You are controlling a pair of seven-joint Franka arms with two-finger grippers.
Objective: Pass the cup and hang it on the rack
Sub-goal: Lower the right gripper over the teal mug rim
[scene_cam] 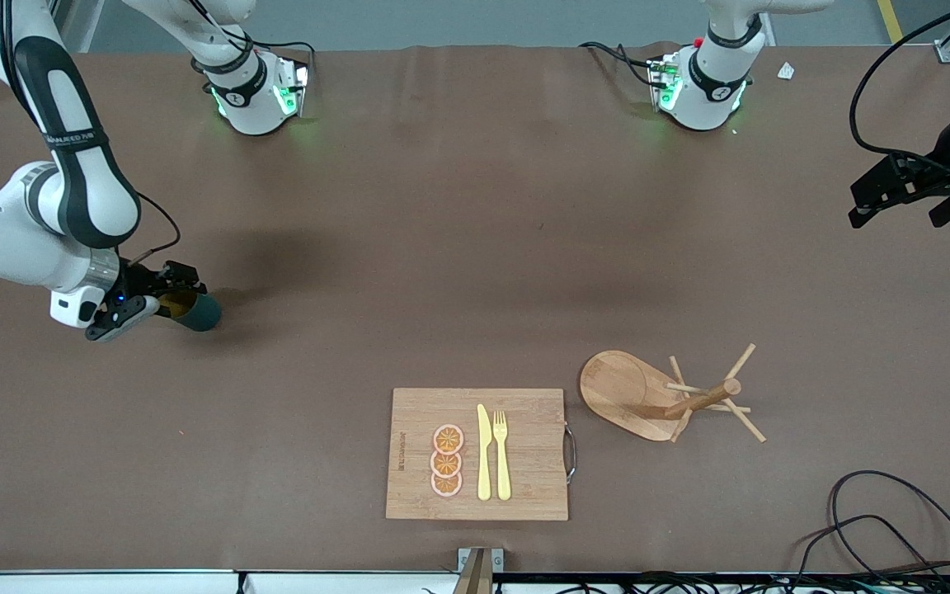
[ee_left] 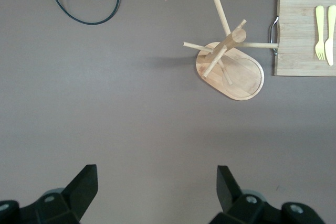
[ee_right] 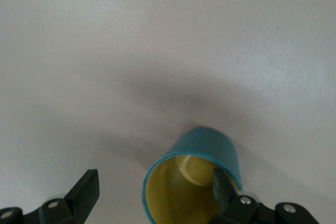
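Note:
The dark teal cup (scene_cam: 199,312) stands on the table at the right arm's end, its yellowish inside showing in the right wrist view (ee_right: 178,192); its handle is hidden. My right gripper (scene_cam: 158,299) is open at the cup's rim (ee_right: 154,182), with one finger (ee_right: 219,182) inside the cup and the other outside, apart from the wall. The wooden rack (scene_cam: 632,394) stands upright toward the left arm's end, beside the cutting board. It also shows in the left wrist view (ee_left: 233,69). My left gripper (scene_cam: 895,210) is open and empty (ee_left: 157,178), held over bare table at the left arm's end.
A bamboo cutting board (scene_cam: 524,487) lies near the front edge with a yellow knife (scene_cam: 484,454), a fork (scene_cam: 501,455) and three orange slices (scene_cam: 447,460). Black cables (scene_cam: 887,528) lie at the front corner at the left arm's end.

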